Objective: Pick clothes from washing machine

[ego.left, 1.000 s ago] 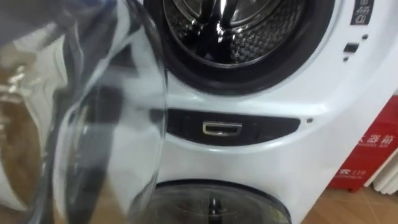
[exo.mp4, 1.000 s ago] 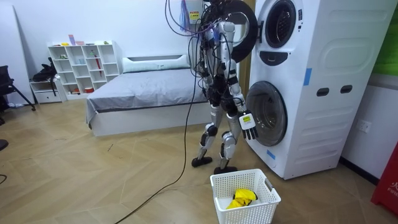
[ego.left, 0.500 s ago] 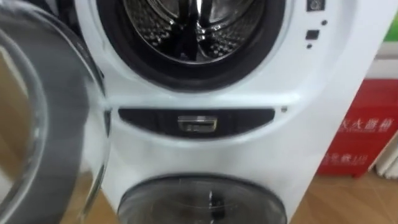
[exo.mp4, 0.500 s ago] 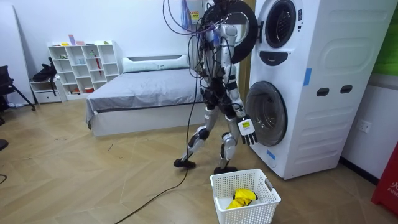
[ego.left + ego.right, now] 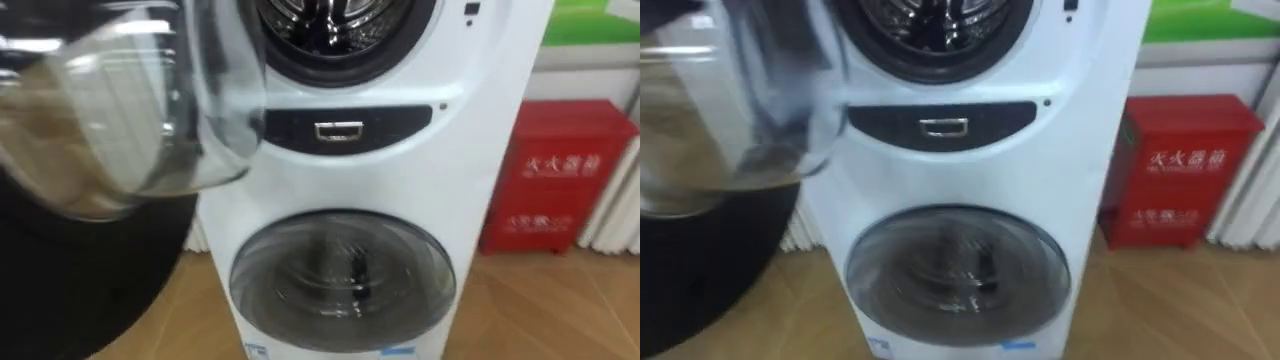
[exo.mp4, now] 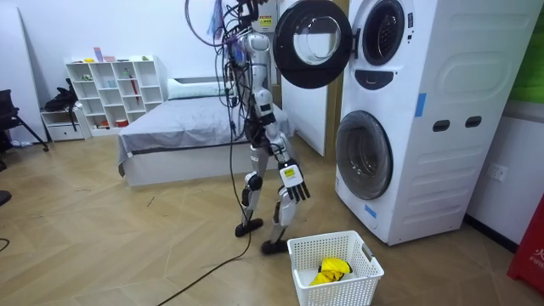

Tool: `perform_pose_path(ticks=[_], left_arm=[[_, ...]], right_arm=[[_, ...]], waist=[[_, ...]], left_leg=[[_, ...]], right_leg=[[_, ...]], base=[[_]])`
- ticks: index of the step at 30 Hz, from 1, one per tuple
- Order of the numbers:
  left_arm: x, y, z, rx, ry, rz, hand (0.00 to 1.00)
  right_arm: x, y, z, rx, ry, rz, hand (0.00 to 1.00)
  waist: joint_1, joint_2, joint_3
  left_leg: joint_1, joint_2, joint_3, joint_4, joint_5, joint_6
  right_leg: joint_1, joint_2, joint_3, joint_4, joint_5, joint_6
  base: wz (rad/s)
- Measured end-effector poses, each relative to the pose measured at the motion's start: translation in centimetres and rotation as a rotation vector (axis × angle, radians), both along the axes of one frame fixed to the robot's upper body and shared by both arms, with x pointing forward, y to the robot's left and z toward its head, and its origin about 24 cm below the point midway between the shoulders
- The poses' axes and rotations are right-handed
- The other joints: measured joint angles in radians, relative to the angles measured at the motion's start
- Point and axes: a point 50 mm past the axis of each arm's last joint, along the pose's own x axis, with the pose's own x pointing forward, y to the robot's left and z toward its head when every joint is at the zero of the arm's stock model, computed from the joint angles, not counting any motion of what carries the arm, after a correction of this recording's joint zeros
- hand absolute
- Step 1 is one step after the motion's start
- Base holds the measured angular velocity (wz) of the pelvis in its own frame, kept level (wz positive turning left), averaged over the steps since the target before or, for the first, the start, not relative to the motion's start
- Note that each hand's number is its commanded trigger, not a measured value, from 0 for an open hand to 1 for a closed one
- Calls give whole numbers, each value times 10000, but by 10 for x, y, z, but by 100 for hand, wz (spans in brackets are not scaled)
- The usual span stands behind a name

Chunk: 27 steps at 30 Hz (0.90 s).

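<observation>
Stacked washer (image 5: 400,150) seen from the front, its upper door (image 5: 110,120) hanging open at the left, glass bowl toward the camera. The upper drum (image 5: 335,25) is dark and shiny inside, so whether clothes lie in it cannot be told. The robot stands a step off the machine, beside a white basket (image 6: 340,291) on the floor; a yellow cloth (image 6: 330,270) lies in the basket's middle. Its right hand (image 6: 293,182) hangs low by the thigh, fingers relaxed, holding nothing. Clothes should be light, soft and floppy, perhaps damp and clinging — best pinched at a bunched fold, not a loose edge
</observation>
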Motion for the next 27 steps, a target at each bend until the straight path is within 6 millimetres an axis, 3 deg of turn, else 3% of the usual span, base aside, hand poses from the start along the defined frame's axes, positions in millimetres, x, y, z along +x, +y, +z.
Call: perform_pose_path(ticks=[1,2,4,6,7,11,14,19,22,24,25,27], left_arm=[[-6,4,0,-35,80,612,0],[-9,4,-1,-71,174,845,0],[-14,15,1,37,95,1973,0],[-12,22,3,186,-136,2710,0],[-6,27,6,308,-468,3135,0],[34,52,27,682,-2734,4862,0],[65,79,51,1146,-4352,5697,0],[105,139,120,2547,-7427,6319,0],[122,147,148,2946,-8582,5804,0],[133,144,161,2964,-9181,5442,0],[140,141,171,2959,-9642,5136,0],[151,136,189,2849,-10465,4793,0]], right_arm=[[5,1,0,18,-86,68,0],[6,0,0,-32,-112,87,0],[7,3,0,41,-219,177,0],[8,3,-1,110,-251,170,0],[8,2,0,101,-314,15,0],[7,-2,1,22,-408,-150,0],[12,-6,3,-100,-746,-253,0],[10,-20,9,-417,-1015,-433,0],[12,-21,10,-418,-1147,-201,0],[14,-18,10,-291,-1159,-97,0],[15,-17,9,-242,-1223,-92,0],[16,-17,10,-240,-1277,-145,0]], waist=[[259,-68,40],[330,23,41],[509,83,31],[502,68,59],[500,104,17],[705,16,41],[934,166,13],[1052,517,51],[1001,715,88],[936,781,64],[844,781,67],[783,752,73]], left_leg=[[-55,-241,-69,155,26,-32],[-70,-248,-159,195,76,-22],[-51,-128,-451,-43,210,53],[9,7,-338,-185,269,60],[5,66,-265,-195,276,70],[111,167,-209,-318,281,69],[226,290,-85,-439,272,19],[211,332,-204,-543,328,-64],[188,307,-508,-555,328,-63],[161,308,-846,-555,329,-62],[127,312,-1128,-556,329,-62],[114,325,-1220,-578,329,-62]], right_leg=[[116,87,404,-527,-286,-208],[180,224,523,-762,-158,-280],[520,765,619,-1722,469,-399],[744,941,596,-2304,866,-417],[832,984,565,-2552,1021,-405],[1111,1164,561,-3112,1342,-380],[1306,1326,470,-3408,1455,-417],[1289,1427,523,-3681,1467,-436],[1306,1421,403,-3740,1465,-429],[1321,1415,255,-3739,1462,-424],[1336,1421,183,-3741,1460,-421],[1332,1428,137,-3743,1458,-417]], base=[[-35],[-62],[-43],[-22],[-16],[-8],[-15],[-6],[0],[8],[14],[6]])
